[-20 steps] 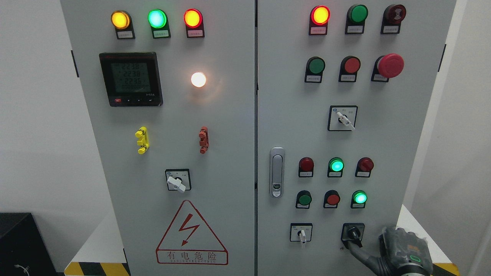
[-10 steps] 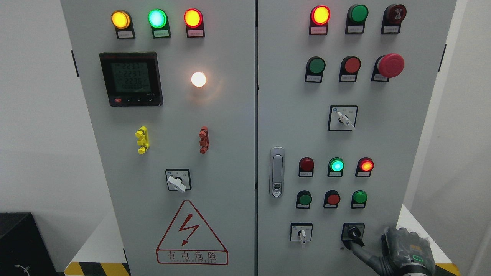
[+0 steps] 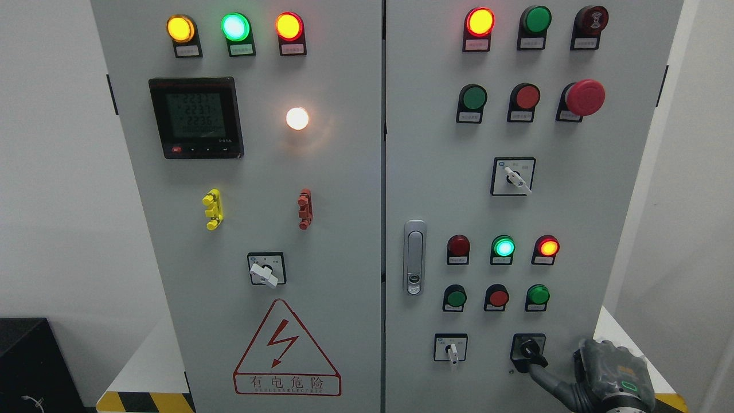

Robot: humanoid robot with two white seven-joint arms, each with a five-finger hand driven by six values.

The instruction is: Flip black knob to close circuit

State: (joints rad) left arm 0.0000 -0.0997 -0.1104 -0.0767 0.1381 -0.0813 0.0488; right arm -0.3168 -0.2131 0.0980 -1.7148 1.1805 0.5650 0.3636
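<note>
The black knob (image 3: 528,347) sits in a black square plate at the bottom right of the grey cabinet's right door (image 3: 436,189). Its lever points down and to the right. My right hand (image 3: 538,362) comes in from the lower right corner, and its dark fingers (image 3: 553,383) reach up and left to the knob, with the tips closed on the lever. Above the knob, a red lamp (image 3: 548,246) and a green lamp (image 3: 503,246) are lit, and the green lamp (image 3: 538,294) right over the knob is dark. My left arm is out of view.
A white-handled selector (image 3: 452,350) sits left of the knob. The door latch (image 3: 414,257) is by the seam. A red mushroom stop button (image 3: 584,97) is at the upper right. The left door carries a meter (image 3: 196,117), lit lamps and a warning triangle (image 3: 285,350).
The knob's lever has swung from pointing down toward the right. The red lamp above it has lit and the green lamp over the knob has gone out. My right hand shifted slightly right.
</note>
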